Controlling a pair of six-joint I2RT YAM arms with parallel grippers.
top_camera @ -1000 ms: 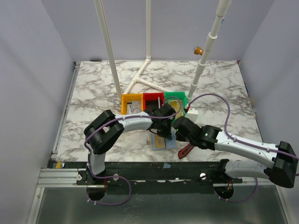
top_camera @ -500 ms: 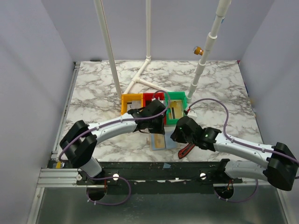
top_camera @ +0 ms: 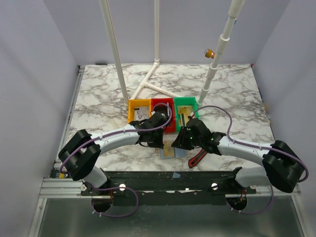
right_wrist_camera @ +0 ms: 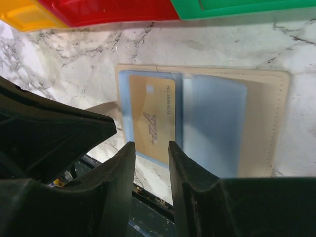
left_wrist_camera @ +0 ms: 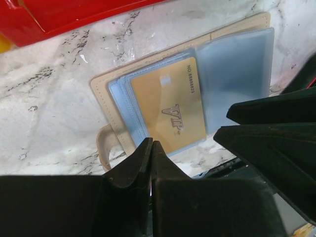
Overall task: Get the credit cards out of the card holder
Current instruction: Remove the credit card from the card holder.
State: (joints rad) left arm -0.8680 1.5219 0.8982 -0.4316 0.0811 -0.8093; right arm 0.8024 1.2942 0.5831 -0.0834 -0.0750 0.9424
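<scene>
Card holder: Your card holder [top_camera: 168,151] [left_wrist_camera: 232,74] [right_wrist_camera: 259,123] is lying open and flat on the marble table [top_camera: 98,98], close to its front edge.
Card: A gold card [left_wrist_camera: 170,106] [right_wrist_camera: 153,118] is sitting in the clear sleeves of the holder's left half, printed side facing up.
Left gripper: Your left gripper [top_camera: 159,144] [left_wrist_camera: 150,145] is hovering at the holder's near edge with its fingers pressed together and holding nothing.
Right gripper: Your right gripper [top_camera: 181,142] [right_wrist_camera: 150,145] is hovering just beside it, its fingers standing slightly parted with nothing between them.
Far edge: A yellow bin [top_camera: 139,109], a red bin [top_camera: 162,106] and a green bin [top_camera: 185,106] are standing in a row beyond the holder, with only a narrow strip of bare marble between.
Right side: A red-and-black tool [top_camera: 197,159] is lying just beside the holder.
Open room: Bare marble is stretching away to the left of the holder.
</scene>
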